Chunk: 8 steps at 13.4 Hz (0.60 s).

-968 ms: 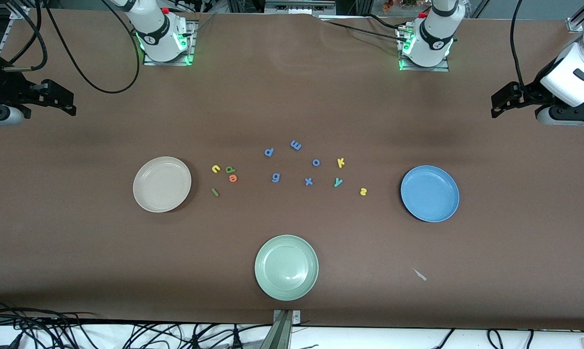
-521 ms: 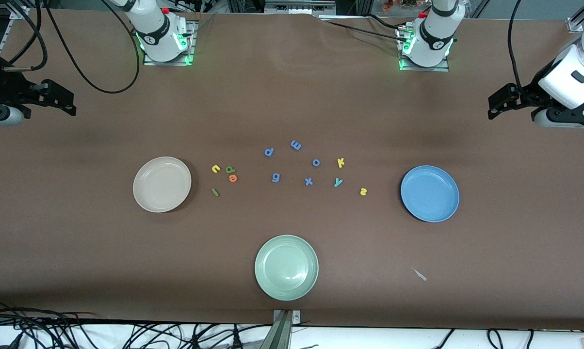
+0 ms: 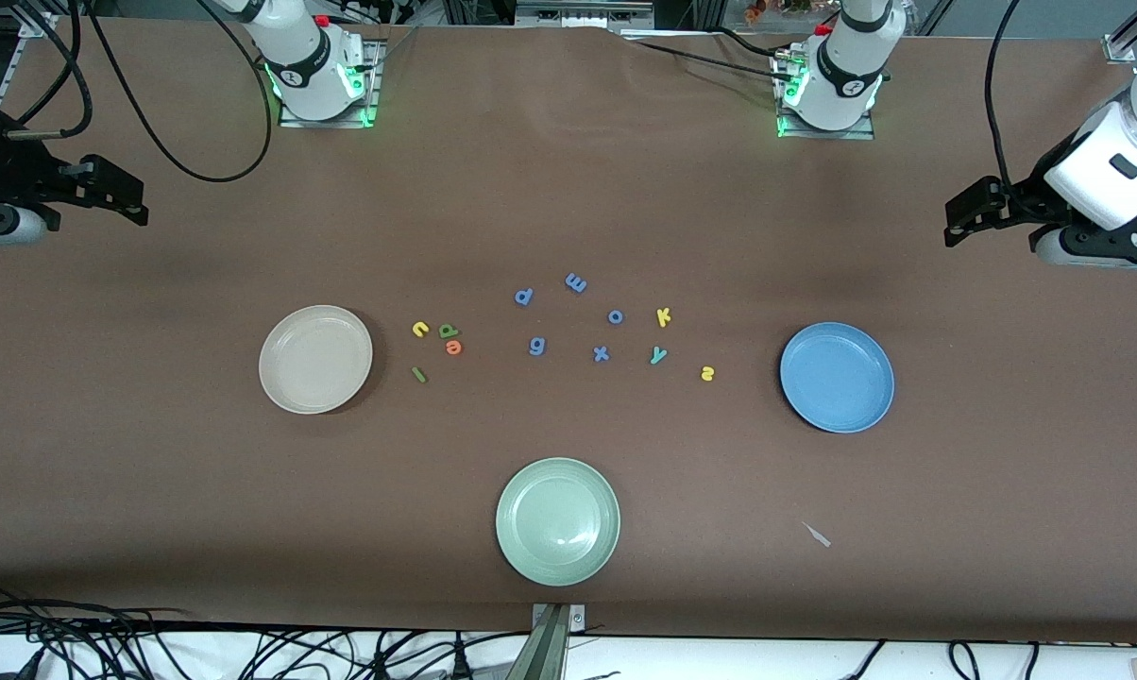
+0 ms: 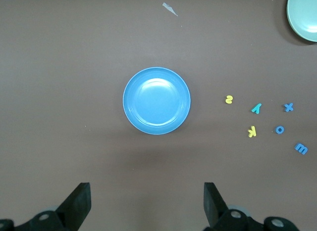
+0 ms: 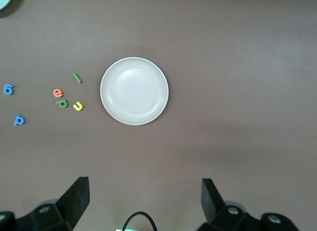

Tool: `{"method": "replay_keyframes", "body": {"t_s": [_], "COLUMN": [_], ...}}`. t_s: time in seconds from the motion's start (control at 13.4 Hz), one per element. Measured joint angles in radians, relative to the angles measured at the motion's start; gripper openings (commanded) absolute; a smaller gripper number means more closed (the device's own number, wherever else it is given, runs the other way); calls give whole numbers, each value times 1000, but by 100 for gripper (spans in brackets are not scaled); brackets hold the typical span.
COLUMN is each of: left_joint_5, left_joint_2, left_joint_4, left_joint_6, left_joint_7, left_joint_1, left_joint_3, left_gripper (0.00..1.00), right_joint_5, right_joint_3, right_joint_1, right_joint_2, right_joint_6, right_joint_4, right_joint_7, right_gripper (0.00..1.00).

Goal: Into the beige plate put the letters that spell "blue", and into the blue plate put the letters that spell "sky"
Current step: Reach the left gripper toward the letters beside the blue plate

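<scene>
The beige plate (image 3: 315, 359) (image 5: 134, 91) lies toward the right arm's end. Beside it are the yellow u (image 3: 420, 329), green b (image 3: 448, 331), orange e (image 3: 452, 348) and dark-green l (image 3: 418, 374). The blue plate (image 3: 837, 377) (image 4: 156, 100) lies toward the left arm's end, with the yellow s (image 3: 706, 373), teal y (image 3: 658, 355) and yellow k (image 3: 663, 316) beside it. Both plates hold nothing. My left gripper (image 3: 958, 219) (image 4: 146, 201) hangs open over bare table at its end. My right gripper (image 3: 134, 200) (image 5: 143, 199) waits open over its own end.
Several blue letters (image 3: 601, 353) are scattered mid-table between the two letter groups. A pale green plate (image 3: 557, 520) sits nearest the front camera. A small grey scrap (image 3: 818, 535) lies near the blue plate. Cables run along the table's edges.
My left gripper has shifted slightly toward the table's middle. The right arm, the letters and the plates have not moved.
</scene>
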<state>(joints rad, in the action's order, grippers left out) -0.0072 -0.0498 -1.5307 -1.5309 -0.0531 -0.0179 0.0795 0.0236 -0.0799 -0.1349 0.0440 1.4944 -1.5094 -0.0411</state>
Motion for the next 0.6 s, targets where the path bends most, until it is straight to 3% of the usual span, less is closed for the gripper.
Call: {"method": "replay_keyframes", "body": {"t_s": [0.6], "left_joint_5": [0], "left_joint_2": [-13], "left_joint_4": [0], "left_joint_6": [45], "left_joint_7": [1], "left_joint_1": [-34], "left_joint_3": [4], "left_gripper": [100], "right_joint_5": [0], "right_joint_3": [0], "right_joint_1": [0], "right_joint_2": [0], "right_joint_6": [0], "right_joint_4": [0], "right_joint_7": [0], "right_gripper": [100]}}
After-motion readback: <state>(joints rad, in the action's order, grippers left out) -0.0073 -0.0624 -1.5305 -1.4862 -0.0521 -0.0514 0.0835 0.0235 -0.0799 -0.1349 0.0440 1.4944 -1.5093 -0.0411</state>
